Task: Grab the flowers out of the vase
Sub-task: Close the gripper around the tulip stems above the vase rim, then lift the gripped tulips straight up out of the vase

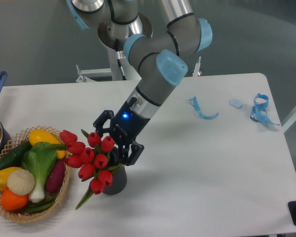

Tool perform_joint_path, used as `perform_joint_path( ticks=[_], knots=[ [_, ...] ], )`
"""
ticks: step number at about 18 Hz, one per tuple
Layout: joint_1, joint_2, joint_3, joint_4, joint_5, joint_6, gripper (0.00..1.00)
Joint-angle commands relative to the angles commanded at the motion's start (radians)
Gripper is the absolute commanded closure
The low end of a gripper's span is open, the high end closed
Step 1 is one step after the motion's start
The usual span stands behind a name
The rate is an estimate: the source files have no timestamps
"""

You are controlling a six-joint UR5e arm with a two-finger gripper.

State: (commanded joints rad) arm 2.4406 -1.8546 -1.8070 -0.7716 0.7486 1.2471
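I see the gripper (113, 139) low over the vase (116, 178), its jaws spread apart — one finger behind the red buds, the other just right of them, nothing clamped. The flowers (91, 159) sit in the vase, leaning left toward the woven basket (61, 193) of vegetables just beside it. The vase stands on the white surface (197, 173) — blue ribbon scraps (202, 109) lie well to its right.

Grey arm (153, 89), pale-blue joint caps
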Motion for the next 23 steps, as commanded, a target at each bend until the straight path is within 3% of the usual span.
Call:
perform_joint_path(
  ticks=[4,6,11,16,23],
  knots=[
    [0.0,-0.015,0.015,0.0,-0.002,0.0,0.03],
    [0.0,-0.015,0.015,0.0,-0.002,-0.002,0.33],
    [0.002,-0.014,0.015,-0.002,-0.003,-0.006,0.6],
    [0.011,-0.009,0.015,-0.002,-0.005,-0.009,0.68],
    [0.018,0.012,0.021,-0.003,-0.075,-0.053,0.69]
  ],
)
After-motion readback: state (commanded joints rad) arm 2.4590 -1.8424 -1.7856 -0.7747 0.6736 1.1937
